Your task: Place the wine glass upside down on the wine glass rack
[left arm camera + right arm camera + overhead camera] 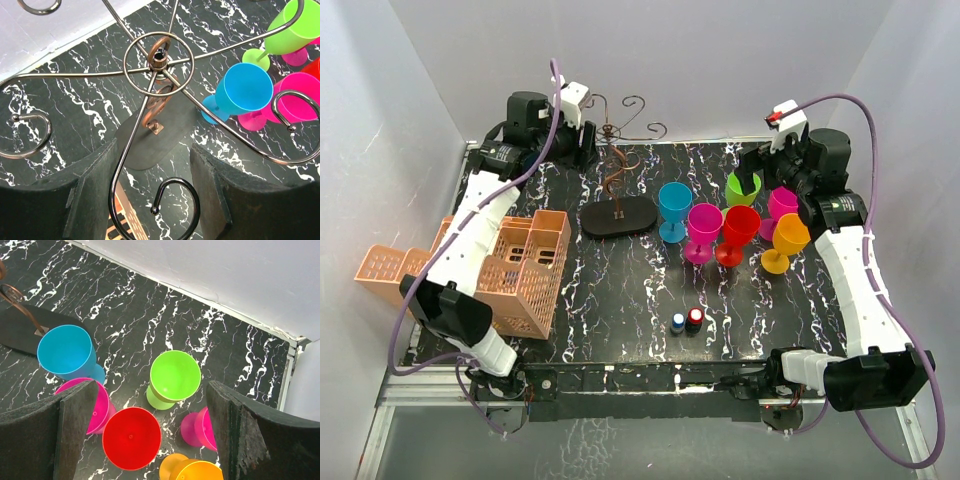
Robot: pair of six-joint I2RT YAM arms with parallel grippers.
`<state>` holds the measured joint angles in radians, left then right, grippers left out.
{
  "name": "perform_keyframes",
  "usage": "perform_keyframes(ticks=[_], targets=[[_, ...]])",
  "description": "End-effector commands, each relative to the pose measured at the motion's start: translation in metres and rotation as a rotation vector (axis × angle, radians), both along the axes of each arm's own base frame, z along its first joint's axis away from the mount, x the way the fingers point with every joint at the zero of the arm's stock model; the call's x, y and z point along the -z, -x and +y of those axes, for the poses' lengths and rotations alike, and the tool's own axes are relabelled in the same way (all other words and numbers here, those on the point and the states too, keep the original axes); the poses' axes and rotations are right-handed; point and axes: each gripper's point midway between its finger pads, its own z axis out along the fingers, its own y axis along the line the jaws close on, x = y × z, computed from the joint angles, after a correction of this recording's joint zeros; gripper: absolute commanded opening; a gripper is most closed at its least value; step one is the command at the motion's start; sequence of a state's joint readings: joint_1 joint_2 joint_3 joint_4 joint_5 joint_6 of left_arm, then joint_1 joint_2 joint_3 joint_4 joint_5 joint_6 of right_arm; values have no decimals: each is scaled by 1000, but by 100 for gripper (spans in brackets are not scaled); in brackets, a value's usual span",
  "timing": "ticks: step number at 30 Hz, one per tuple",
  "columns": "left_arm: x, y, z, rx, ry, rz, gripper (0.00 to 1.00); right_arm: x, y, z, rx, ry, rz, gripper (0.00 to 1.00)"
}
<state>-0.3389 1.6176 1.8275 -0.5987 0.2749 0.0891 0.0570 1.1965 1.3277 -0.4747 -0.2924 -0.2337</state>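
Fingers of your right end effector [150, 395] stand wide apart and clamp nothing. It hangs above the green glass [175, 375], which shows in the gap between them, upright on its foot with the mouth up. Around that glass stand five more, all upright: a blue glass [66, 351] to the left, a pink glass [97, 407] just below it, a red glass [131, 437] in front, an orange glass [197, 471] at the near edge of the wrist view, and a second pink glass [202, 427] just beside the green one's foot.

Your left end effector [154, 155] is also apart. It hovers over the top of the rack [159, 56]. One curled arm of the rack runs down through the gap, and you cannot tell from the wrist view whether it touches either finger. No glass hangs on the rack. Its flat dark base [618, 216] sits on the black marbled table [620, 300], left of the blue glass, and an orange crate [520, 270] lies at the table's left edge.
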Motion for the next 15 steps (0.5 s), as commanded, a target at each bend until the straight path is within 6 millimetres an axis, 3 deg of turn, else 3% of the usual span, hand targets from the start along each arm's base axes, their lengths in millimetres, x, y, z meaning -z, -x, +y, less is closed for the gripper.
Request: perform_keyframes(ticks=[1,11,15], targets=[[-29,36,1,27,57,-39,18,-14,-2,6,-39,11,-35,98],[-30,53,11,24,39,-70,18,18,6,33,-193,55,76,98],[-31,56,9,32,50,-65,19,29,-1,44,-203,72,97,98]])
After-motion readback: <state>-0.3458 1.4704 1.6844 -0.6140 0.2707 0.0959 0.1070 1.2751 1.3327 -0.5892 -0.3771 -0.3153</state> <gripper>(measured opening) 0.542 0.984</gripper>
